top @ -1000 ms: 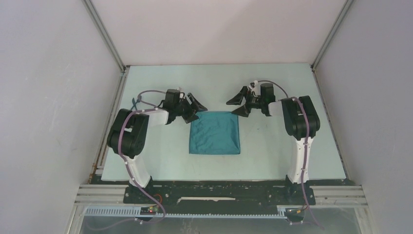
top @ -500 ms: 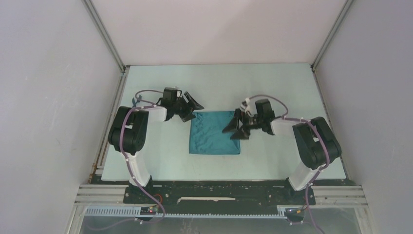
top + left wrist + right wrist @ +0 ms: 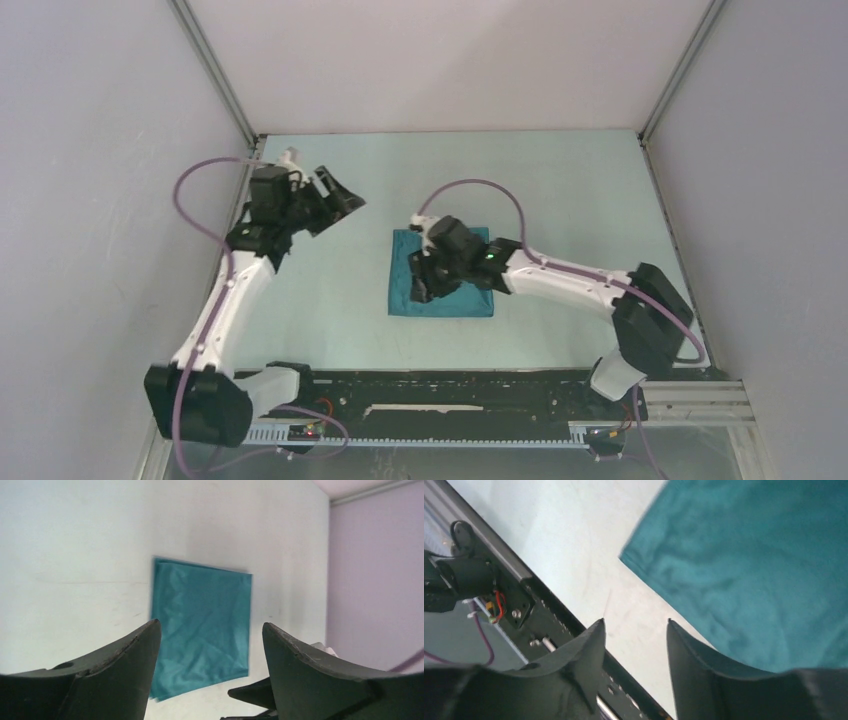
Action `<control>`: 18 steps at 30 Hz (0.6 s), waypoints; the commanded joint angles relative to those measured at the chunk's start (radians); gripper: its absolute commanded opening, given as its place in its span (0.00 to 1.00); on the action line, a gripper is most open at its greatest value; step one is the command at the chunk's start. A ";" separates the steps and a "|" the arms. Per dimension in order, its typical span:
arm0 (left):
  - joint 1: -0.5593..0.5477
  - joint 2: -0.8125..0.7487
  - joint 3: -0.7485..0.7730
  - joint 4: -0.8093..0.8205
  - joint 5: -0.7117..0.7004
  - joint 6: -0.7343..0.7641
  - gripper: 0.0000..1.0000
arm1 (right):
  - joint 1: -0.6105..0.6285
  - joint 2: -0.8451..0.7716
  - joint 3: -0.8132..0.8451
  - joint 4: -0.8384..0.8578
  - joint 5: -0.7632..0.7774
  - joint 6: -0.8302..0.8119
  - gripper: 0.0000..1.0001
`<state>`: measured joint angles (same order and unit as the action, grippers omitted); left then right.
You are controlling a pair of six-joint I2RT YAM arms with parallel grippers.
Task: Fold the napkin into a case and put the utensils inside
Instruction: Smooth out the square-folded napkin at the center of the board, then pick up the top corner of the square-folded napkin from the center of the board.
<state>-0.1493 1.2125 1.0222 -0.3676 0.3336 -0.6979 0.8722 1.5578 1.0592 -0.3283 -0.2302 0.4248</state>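
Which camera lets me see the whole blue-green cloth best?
The left wrist camera. The cloth lies flat there, with nearly all of it showing. In the top camera, the right tool is over the cloth and hides part of it. The right wrist camera shows only one corner, close up and blurry.
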 commanded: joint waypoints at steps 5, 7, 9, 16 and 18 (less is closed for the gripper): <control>0.146 -0.220 -0.079 -0.321 -0.094 0.224 0.81 | 0.204 0.306 0.334 -0.154 0.297 -0.225 0.40; 0.146 -0.241 -0.105 -0.323 -0.093 0.229 0.81 | 0.220 0.352 0.364 -0.136 0.271 -0.256 0.39; 0.160 -0.249 -0.120 -0.326 -0.083 0.234 0.81 | 0.228 0.391 0.389 -0.136 0.279 -0.271 0.42; 0.178 -0.266 -0.167 -0.297 -0.074 0.233 0.81 | 0.233 0.462 0.438 -0.164 0.243 -0.297 0.49; 0.182 -0.263 -0.173 -0.289 -0.066 0.233 0.81 | 0.235 0.467 0.431 -0.149 0.241 -0.293 0.50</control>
<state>0.0185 0.9726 0.8524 -0.6827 0.2573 -0.4938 1.1004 2.0209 1.4521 -0.4816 0.0132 0.1623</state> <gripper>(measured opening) 0.808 0.490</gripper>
